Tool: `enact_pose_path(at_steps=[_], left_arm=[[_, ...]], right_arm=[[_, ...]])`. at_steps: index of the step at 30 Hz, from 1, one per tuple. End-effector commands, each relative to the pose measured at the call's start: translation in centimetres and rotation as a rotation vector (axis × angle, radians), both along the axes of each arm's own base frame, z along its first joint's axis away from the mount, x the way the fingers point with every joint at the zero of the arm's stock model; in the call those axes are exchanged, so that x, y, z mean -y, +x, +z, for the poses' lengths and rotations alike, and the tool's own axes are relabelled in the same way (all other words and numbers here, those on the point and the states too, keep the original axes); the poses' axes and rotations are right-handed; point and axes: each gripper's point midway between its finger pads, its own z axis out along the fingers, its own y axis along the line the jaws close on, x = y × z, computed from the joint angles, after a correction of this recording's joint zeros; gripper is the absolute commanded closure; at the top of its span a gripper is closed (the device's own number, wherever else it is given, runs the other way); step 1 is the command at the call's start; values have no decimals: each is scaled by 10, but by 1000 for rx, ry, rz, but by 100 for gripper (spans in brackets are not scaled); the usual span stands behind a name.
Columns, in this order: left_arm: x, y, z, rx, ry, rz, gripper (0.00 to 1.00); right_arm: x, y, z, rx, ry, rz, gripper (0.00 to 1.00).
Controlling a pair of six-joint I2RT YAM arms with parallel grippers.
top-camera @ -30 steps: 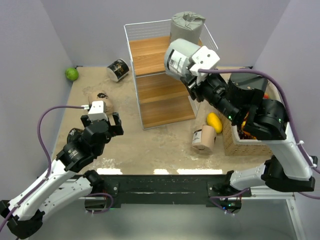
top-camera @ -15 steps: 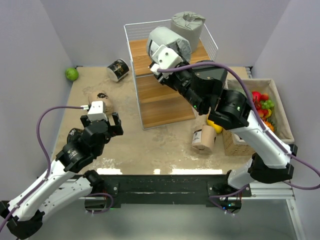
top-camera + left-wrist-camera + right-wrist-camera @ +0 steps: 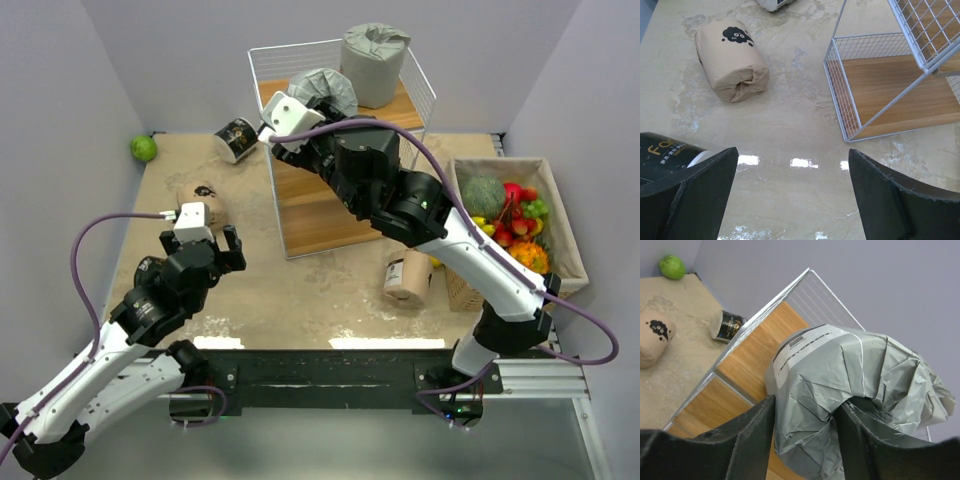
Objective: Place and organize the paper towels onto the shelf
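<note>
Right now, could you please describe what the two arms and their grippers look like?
The left arm and right arm match: white link shells, black joints. A purple cable loops along each to a white camera block at the wrist. The left gripper and right gripper have broad matt black fingers.

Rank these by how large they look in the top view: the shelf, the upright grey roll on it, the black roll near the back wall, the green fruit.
1. shelf
2. upright grey roll (nearer the camera, so perhaps flattered)
3. black roll
4. green fruit
</note>
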Motion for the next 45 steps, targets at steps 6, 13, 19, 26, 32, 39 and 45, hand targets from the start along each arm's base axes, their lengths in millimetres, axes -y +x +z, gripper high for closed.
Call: enact_pose_path(at_steps=[6,13,19,26,32,39,45], left_arm=[[-2,2,6,27,-17,17,3],[2,5,1,10,-2,9,3],[2,4,-1,0,2,12,3],[1,2,3,22,-14,4,3],[2,5,-6,-17,17,10,3],[3,5,-2,5,7,8,3],[4,7,-7,-16,23,11,3]], right_arm=[[23,19,53,196,-60,-48,44],[8,32,58,203,-2,3,42],[-6,23,78,204,117,90,31],[11,19,79,146,201,36,28],[39,0,61,48,302,20,27],[78,-31,34,-83,424,4,28],[105,-58,-43,-335,532,-73,29]])
